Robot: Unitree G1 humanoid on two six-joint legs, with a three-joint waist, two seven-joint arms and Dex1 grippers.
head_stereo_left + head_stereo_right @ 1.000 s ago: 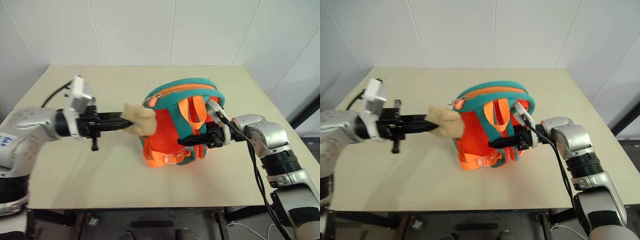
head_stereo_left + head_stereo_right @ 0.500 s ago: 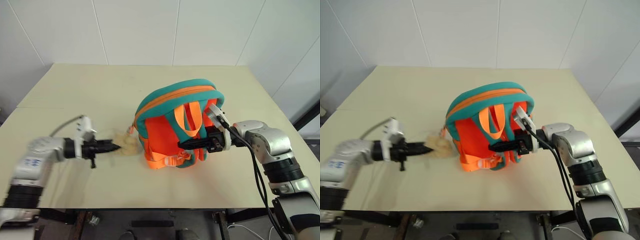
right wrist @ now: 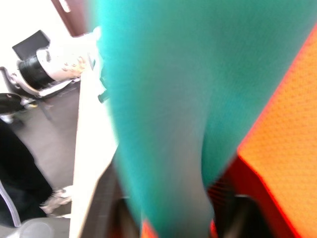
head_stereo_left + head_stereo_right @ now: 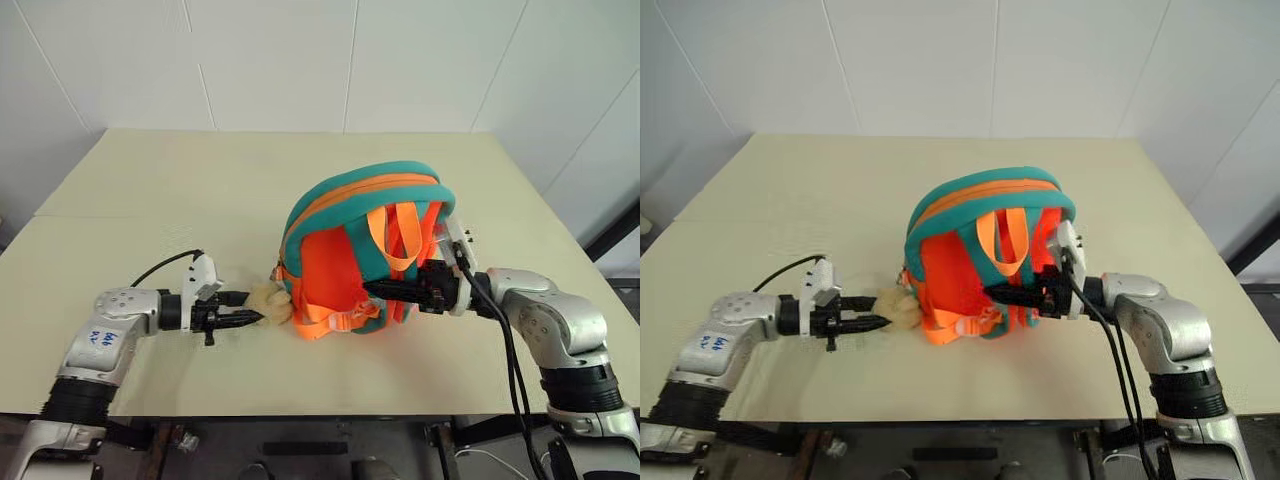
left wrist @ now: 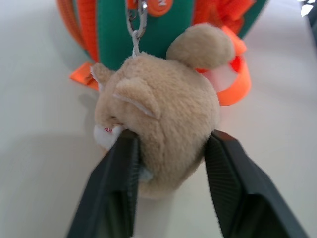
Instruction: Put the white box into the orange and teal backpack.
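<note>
Backpack stood upright between two grippers

The backpack [image 4: 365, 255] is steadied mid-table: the left gripper [image 5: 168, 163] has its jaws parted around the plush charm [image 5: 158, 134], the right gripper [image 4: 385, 290] is set astride a teal strap [image 3: 163, 114], grip uncertain. The white box is presumably inside.

Head stereo pair – high, facing forward and down, both eyes sharing backpack [image 4: 365, 255] mid-table [image 4: 150, 180]. Left wrist view – low, very near plush charm [image 5: 158, 134] hanging off backpack. Right wrist view – pressed against backpack's teal edging.
</note>
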